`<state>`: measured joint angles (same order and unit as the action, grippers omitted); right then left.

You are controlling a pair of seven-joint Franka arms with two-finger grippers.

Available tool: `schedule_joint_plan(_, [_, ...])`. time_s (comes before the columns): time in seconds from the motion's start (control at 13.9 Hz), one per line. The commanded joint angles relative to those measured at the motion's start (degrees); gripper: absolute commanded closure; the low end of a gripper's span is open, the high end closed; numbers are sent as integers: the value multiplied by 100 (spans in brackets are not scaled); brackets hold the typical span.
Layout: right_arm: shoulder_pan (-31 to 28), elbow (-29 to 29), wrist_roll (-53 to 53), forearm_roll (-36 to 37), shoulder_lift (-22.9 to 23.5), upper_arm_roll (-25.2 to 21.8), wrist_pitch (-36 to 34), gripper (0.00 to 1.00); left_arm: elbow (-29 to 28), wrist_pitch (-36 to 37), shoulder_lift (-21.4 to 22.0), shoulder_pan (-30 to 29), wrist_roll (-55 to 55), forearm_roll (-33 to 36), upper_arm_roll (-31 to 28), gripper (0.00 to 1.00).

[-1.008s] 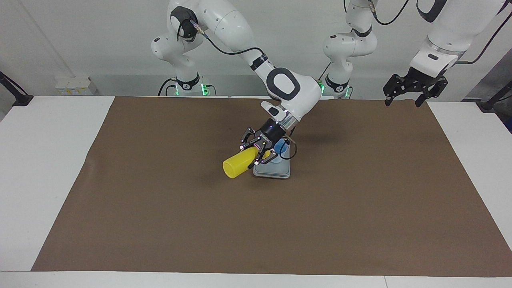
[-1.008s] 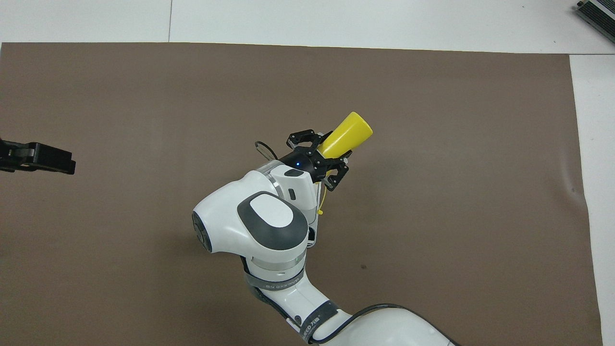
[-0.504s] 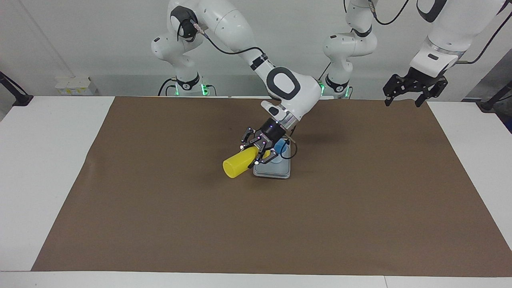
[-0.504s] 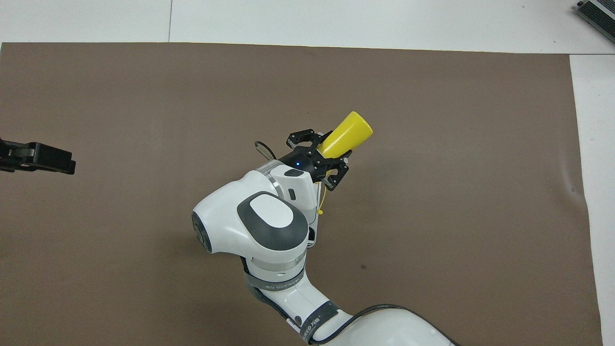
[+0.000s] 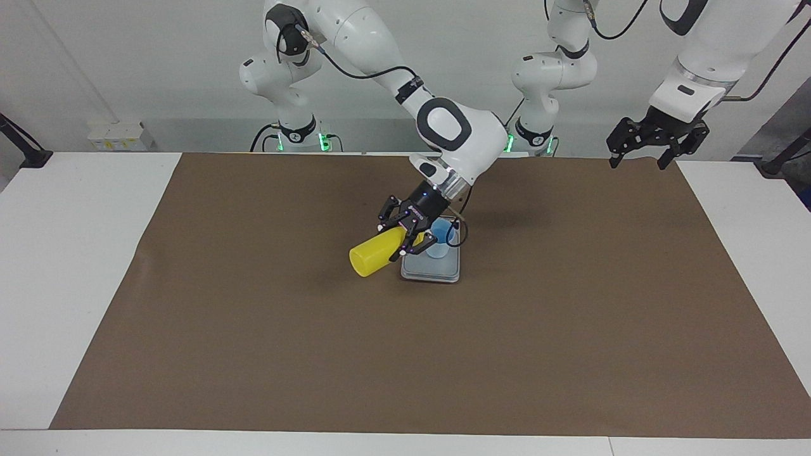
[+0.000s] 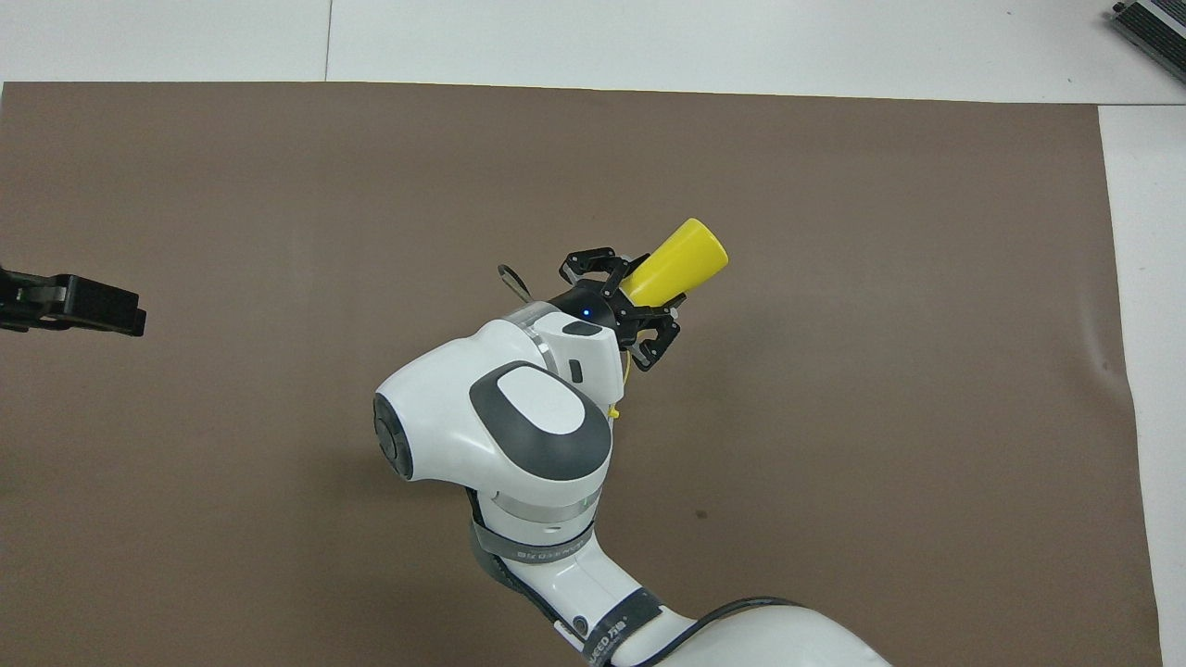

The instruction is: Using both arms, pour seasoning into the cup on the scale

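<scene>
Now the right gripper clamps the seasoning near-horizontal, nozzle seemingly toward the cup.

Evenly bright and sharp, lit from above, only soft faint shadows on the mat under the right gripper.

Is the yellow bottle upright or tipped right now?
Tipped. The right gripper holds the yellow bottle nearly on its side, base outward, nozzle end toward the blue cup on the scale.
</scene>
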<state>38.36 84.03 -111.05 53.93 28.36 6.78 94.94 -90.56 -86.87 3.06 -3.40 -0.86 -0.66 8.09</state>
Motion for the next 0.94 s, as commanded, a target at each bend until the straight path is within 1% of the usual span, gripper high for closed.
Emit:
schedule_joint_plan(0.0, [-494, 246, -57, -845, -611, 69, 164, 100, -50, 57, 63, -38, -20, 110, 17, 0])
schedule_joint_plan(0.07, [-688, 272, -14, -1310, -769, 78, 235, 100, -50, 57, 63, -38, -20, 110, 17, 0])
schedule_joint_plan(0.22, [-1031, 517, 109, -2172, -1120, 78, 288, 100, -50, 57, 63, -38, -20, 110, 17, 0])
schedule_joint_plan(0.43, [-1488, 966, 564, -3122, -1595, 78, 595, 100, -50, 57, 63, -30, -20, 110, 17, 0])
schedule_joint_plan(0.65, [-2050, 1036, 970, -4142, -1754, 78, 473, 100, -50, 57, 63, -38, -20, 110, 17, 0])
schedule_joint_plan(0.86, [-2516, 1212, 1470, -4942, -1878, 69, 455, 100, -50, 57, 63, -38, -20, 110, 17, 0])
